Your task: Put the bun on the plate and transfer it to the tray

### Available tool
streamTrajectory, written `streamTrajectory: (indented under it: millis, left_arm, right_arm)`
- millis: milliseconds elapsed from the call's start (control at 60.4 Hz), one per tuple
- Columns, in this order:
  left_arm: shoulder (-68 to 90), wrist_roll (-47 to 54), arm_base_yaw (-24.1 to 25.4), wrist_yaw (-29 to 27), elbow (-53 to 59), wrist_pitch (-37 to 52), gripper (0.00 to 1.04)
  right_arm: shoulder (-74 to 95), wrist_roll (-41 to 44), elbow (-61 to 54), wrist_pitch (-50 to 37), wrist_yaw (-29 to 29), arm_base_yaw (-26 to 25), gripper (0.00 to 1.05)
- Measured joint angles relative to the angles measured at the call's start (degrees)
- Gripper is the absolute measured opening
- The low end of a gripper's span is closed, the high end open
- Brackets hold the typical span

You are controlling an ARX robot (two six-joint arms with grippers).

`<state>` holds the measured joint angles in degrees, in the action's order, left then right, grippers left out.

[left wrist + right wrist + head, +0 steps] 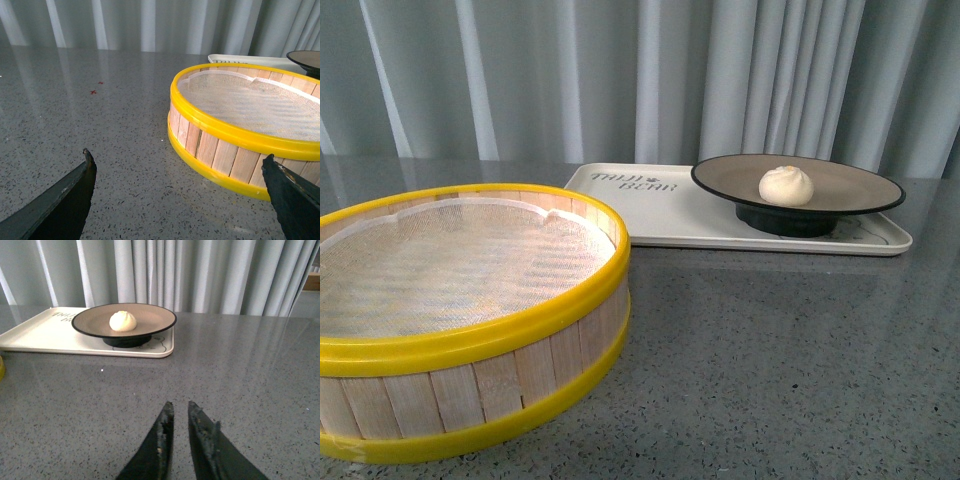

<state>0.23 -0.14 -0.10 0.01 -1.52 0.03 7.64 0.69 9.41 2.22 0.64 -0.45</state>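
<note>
Judging the small cream-white pleated bun (786, 185) soft and light, I'd pinch its sides gently; my left gripper (177, 172) gapes released, my right gripper (179, 412) nearly clenched, empty.

Soft, even daylight fills all three views — shadows stay faint. The grey desk (240, 370) carries pale streaks of glare from the bright far curtains (640, 70); everything looks reasonably sharp.
</note>
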Motion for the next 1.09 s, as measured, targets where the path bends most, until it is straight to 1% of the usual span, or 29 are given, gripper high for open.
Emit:
streamTrajectory:
  millis: [50,66,778,877,1093]
  left_arm:
    - [0.0,0.0,0.0,0.0,0.0,0.0,0.98]
    - [0.0,0.0,0.0,-0.1,0.0,0.0,0.98]
    - [0.0,0.0,0.0,0.0,0.0,0.0,0.98]
    - [0.0,0.0,0.0,-0.1,0.0,0.0,0.98]
    - [0.0,0.0,0.0,0.0,0.0,0.0,0.98]
  right_arm:
    - [-0.5,0.0,-0.7,-0.1,-0.2,0.1,0.02]
    - [-0.6,0.0,-0.9,-0.2,-0.3,0.2,0.01]
    - [-5.3,-0.1,-6.8,-1.7,-0.6,0.2,0.02]
    - [-7.3,-0.1,-9.0,-2.0,-0.6,0.2,0.02]
    - [-7.4,-0.1,-9.0,-2.0,-0.6,0.2,0.02]
